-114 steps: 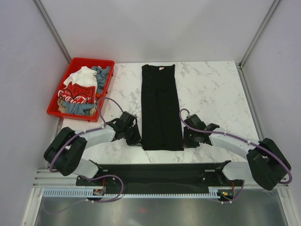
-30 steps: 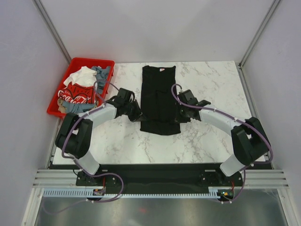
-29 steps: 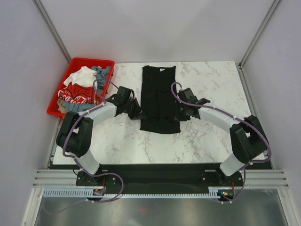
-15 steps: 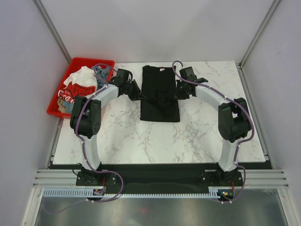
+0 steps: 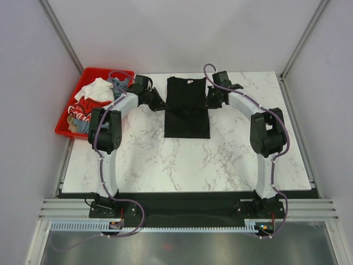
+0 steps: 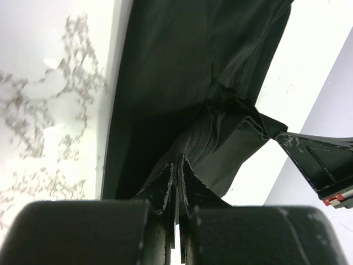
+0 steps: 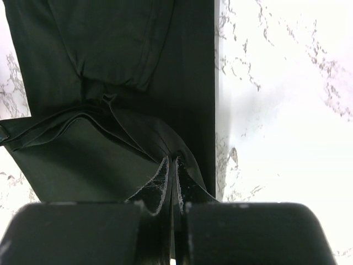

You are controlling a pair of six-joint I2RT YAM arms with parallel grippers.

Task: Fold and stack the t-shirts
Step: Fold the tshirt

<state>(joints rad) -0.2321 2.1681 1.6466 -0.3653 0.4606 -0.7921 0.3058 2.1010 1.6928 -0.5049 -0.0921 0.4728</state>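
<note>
The black t-shirt (image 5: 187, 113) lies on the marble table, its near part doubled back over the far part, small neck label at the far end. My left gripper (image 5: 160, 104) is shut on the shirt's left edge, with bunched cloth between its fingers in the left wrist view (image 6: 177, 168). My right gripper (image 5: 211, 101) is shut on the right edge; the cloth gathers at its tips in the right wrist view (image 7: 172, 165). Both hold the lifted hem over the shirt's far half. White, red Coca-Cola and grey-blue shirts (image 5: 92, 102) lie in a heap at the far left.
A red plastic bin (image 5: 62, 126) at the table's far left holds the heaped shirts. Grey walls close in the table on the far, left and right sides. Bare marble (image 5: 187, 163) lies between the shirt and the arms' black base rail.
Both grippers have carried the shirt's near hem away from the bases towards the collar, doubling the shirt. The arms are now stretched far out.
</note>
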